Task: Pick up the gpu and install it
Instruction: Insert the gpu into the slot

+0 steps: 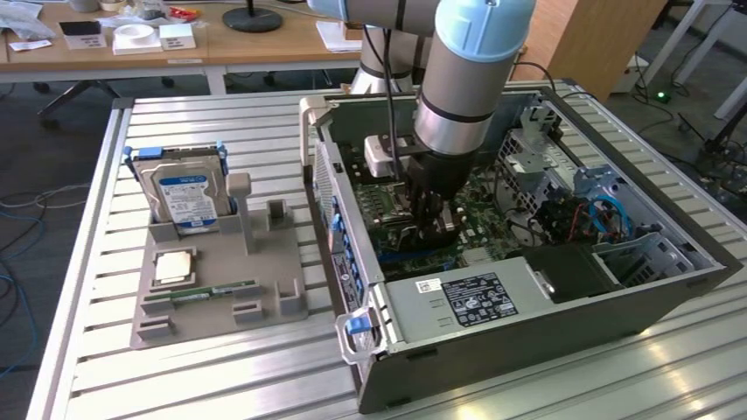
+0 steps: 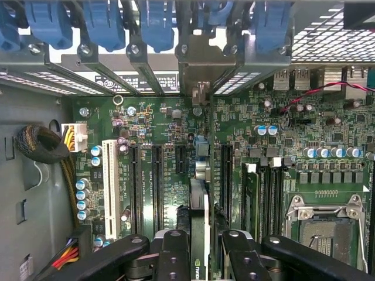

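Reaching down, claw (image 2: 199, 257) gripping gpu (image 2: 198, 222)

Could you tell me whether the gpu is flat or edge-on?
Edge-on: the gripper holds the gpu upright above the motherboard slots.

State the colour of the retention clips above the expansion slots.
Blue retention clips, best in the wrist view.
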